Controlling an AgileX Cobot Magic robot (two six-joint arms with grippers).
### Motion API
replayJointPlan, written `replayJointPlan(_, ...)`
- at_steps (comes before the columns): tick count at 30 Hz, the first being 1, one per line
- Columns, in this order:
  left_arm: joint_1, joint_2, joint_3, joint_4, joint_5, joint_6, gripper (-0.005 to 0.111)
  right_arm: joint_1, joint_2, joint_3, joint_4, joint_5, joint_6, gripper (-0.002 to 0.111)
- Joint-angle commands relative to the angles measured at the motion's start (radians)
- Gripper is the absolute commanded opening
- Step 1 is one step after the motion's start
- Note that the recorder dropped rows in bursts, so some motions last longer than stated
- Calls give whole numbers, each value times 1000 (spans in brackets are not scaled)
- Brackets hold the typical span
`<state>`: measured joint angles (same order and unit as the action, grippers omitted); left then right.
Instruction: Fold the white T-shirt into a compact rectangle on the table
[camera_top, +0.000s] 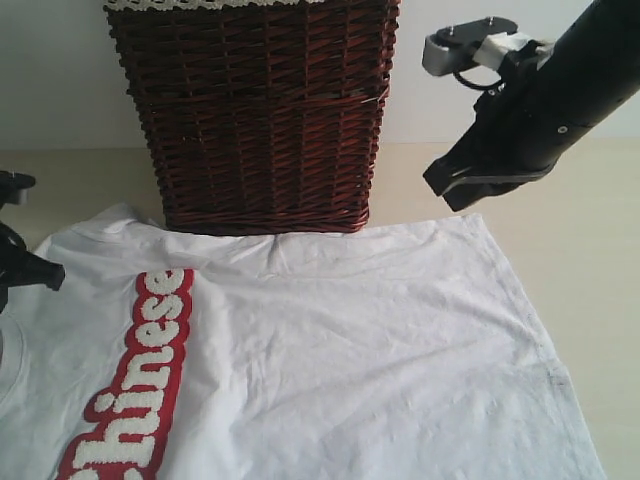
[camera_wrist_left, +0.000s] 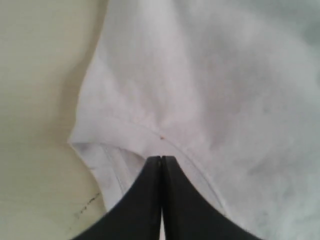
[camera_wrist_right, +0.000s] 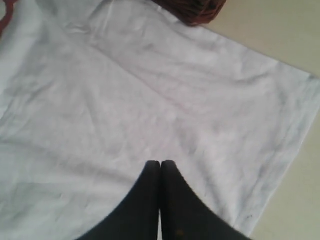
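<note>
The white T-shirt (camera_top: 330, 340) lies spread flat and face up on the table (camera_top: 595, 260). Its red lettered band (camera_top: 150, 370) is on the left side, and its far edge runs right up to the foot of the dark wicker basket (camera_top: 260, 120).

Nothing looks folded yet, so the step in hand seems to be taking the first hold. The left gripper (camera_wrist_left: 161, 160) hangs low over the sleeve (camera_wrist_left: 115, 120) with its jaws closed and nothing between them. The right gripper (camera_wrist_right: 160, 163) is raised above the hem side, near the far corner (camera_wrist_right: 300, 85), also with jaws pressed together and empty.

To do it well, both jaws should open before descending, and each should pinch the stitched edge rather than the loose middle. They should catch both layers, then lift together so the cloth travels evenly. The far edge will likely drag against the basket, so the fold is better carried away from it.

The table is pale, matte and smooth, and thin cotton will probably slide on it rather than stay put. Bare table shows beyond the hem and beside the sleeve. The near side is out of view.
</note>
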<state>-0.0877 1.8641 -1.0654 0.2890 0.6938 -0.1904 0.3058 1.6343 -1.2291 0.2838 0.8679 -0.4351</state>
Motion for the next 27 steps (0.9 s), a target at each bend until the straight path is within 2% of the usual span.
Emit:
replayJointPlan(1,-37,-70,3,-145,-19,86,0,-3,78,16,-85,-14,35,0)
replayJointPlan(4,-59,-72,43,-232,-22,174,0,-3,150,16,-260,-26,204,0)
replayJointPlan(7,-70,-65,81,-247,-57,176,0,-3,219,17,-382,-19,341,0)
replayJointPlan(16,-71,-28,94,-247,-62,176,0,-3,369,46,-442,-44,356,0)
replayJointPlan(27,-71,14,88,-244,-65,176,0,-45,389,46,-551,-33,441,0)
